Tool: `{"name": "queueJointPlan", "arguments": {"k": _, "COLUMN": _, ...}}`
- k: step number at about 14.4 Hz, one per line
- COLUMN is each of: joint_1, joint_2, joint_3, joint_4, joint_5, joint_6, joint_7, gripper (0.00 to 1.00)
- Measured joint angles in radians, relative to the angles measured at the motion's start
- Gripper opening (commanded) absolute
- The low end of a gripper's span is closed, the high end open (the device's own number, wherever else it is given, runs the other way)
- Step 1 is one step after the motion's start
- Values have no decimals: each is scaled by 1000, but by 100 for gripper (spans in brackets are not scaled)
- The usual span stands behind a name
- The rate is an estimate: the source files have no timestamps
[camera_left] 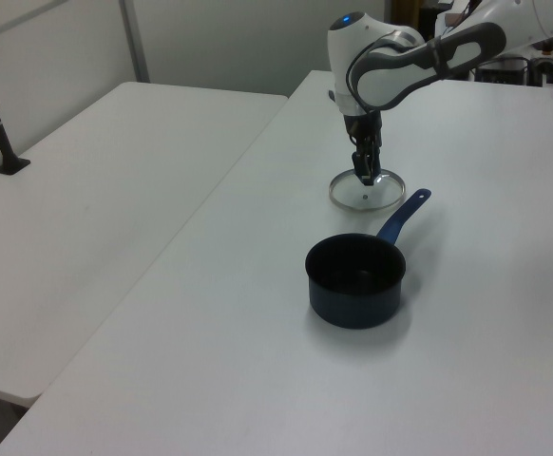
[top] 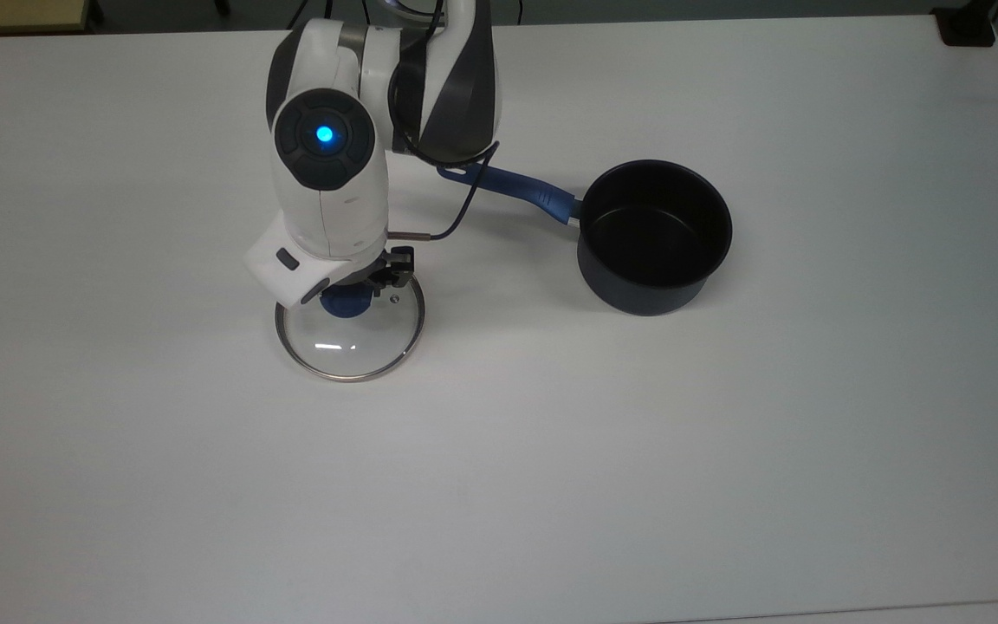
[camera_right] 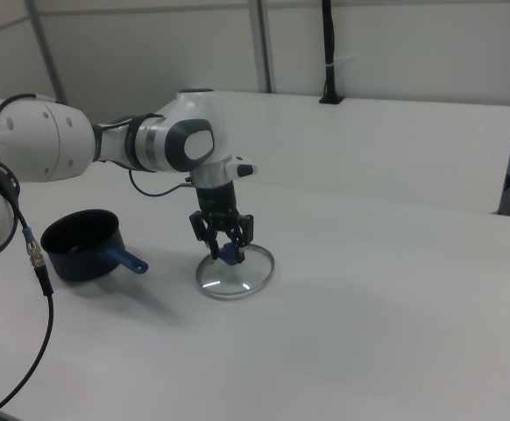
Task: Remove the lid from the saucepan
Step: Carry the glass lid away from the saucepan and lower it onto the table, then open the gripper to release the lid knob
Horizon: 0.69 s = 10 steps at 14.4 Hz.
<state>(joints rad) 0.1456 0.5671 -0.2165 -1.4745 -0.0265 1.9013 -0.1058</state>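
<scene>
Gripper [camera_right: 224, 246] fingers [camera_right: 211, 241] stand apart on either side of the blue knob [top: 344, 302]; whether they press on it cannot be told. The knob sits at the centre of the lid [top: 349, 331], which appears to lie flat on the white table [top: 724, 433], directly beneath the gripper. No lettering on the lid can be read. The saucepan [top: 655, 234] stands uncovered, well apart from the lid toward the top view's right, its long blue handle [top: 516, 186] pointing toward the arm [top: 326, 173].

Lab: robot arm [camera_right: 150, 145] on white tables [camera_left: 115, 171].
</scene>
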Motion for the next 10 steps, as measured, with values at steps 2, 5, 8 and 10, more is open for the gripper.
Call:
{"name": "queueJointPlan", "arguments": {"k": 2, "joint_1": -1, "joint_2": 1, "joint_3": 0, "joint_4": 0, "joint_5": 0, "joint_6": 1, "joint_7": 0, "gripper": 46}}
{"name": "queueJointPlan", "arguments": {"k": 5, "joint_1": -3, "joint_2": 2, "joint_3": 0, "joint_4": -1, "joint_5": 0, "joint_6": 1, "joint_7": 0, "gripper": 52}}
{"name": "queueJointPlan", "arguments": {"k": 8, "joint_1": -3, "joint_2": 2, "joint_3": 0, "joint_4": -1, "joint_5": 0, "joint_6": 1, "joint_7": 0, "gripper": 63}}
{"name": "queueJointPlan", "arguments": {"k": 10, "joint_1": -4, "joint_2": 2, "joint_3": 0, "joint_4": -1, "joint_5": 0, "joint_6": 1, "joint_7": 0, "gripper": 74}}
